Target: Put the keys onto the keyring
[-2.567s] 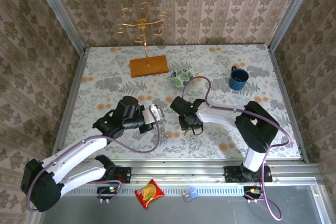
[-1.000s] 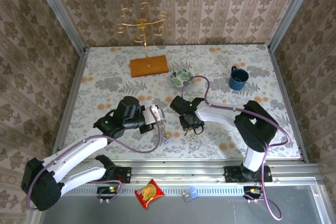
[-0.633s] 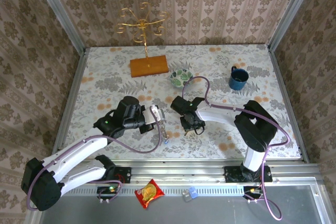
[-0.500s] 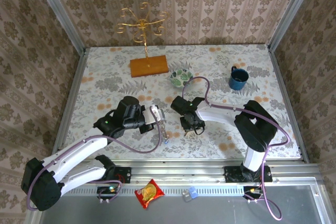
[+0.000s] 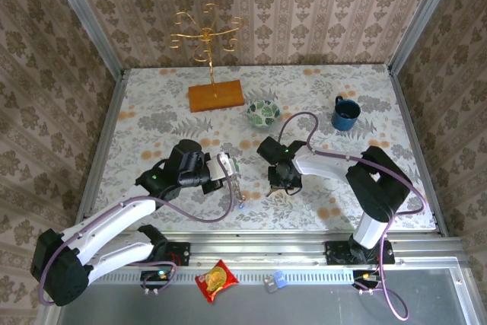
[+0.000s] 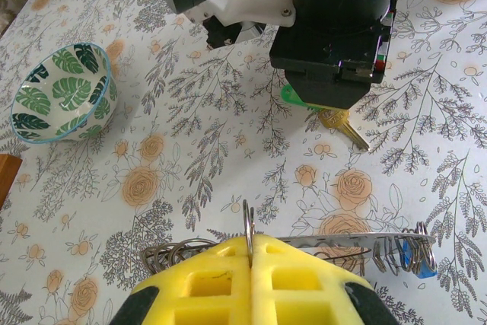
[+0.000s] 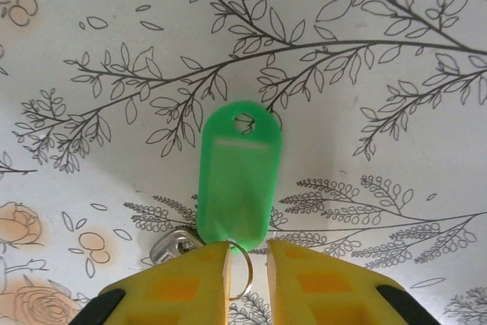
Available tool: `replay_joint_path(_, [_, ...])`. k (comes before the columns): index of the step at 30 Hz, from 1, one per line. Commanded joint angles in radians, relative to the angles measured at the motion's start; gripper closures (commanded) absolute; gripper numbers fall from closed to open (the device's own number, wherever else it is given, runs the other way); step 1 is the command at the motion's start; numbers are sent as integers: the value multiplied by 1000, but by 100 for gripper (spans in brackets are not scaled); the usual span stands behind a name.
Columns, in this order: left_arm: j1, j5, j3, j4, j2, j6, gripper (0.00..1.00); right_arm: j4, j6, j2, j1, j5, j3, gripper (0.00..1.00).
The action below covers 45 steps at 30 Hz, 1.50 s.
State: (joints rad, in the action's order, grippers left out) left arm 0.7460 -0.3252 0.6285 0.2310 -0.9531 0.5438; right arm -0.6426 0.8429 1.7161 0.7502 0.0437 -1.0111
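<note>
The green key (image 7: pixel 236 176) lies flat on the worktop (image 7: pixel 396 51), its plastic head just ahead of the right fingers (image 7: pixel 183 287) and pointing away from them. A small split ring (image 7: pixel 242 268) at its near end sits in the gap between those fingers. They stand narrowly apart and straddle this ring. The gap looks a little wider than the ring, so I judge it is not yet pinched, though I cannot tell whether one pad touches it. Going for the ring end makes sense, since that is the part that must hook on.

The keyring (image 6: pixel 319 243) is clamped in the left fingers (image 6: pixel 205 287), which are pressed together on it. It stretches sideways just past their tips, and the blue key (image 6: pixel 417 255) hangs at the end to their right, so that key seems to be on already. Held up off the worktop like this, the keyring offers a steady, reachable target. Seen from the left wrist, the right arm stands well ahead of the left fingers, planted over the green key. A leaf-patterned bowl (image 6: pixel 61 93) sits far off to their left, uninvolved
</note>
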Motion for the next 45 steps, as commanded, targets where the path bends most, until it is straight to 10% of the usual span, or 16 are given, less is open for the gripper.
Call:
replay_joint_path(1, [7, -6, -4, -37, 8, 20, 100, 29, 52, -28, -10, -30, 17, 79])
replay_joint_path(23, [7, -9, 0, -35, 9, 17, 100, 21, 5, -66, -15, -33, 16, 100])
replay_joint_path(45, [10, -79, -33, -171, 64, -226, 100, 509, -798, -468, -16, -455, 162, 100])
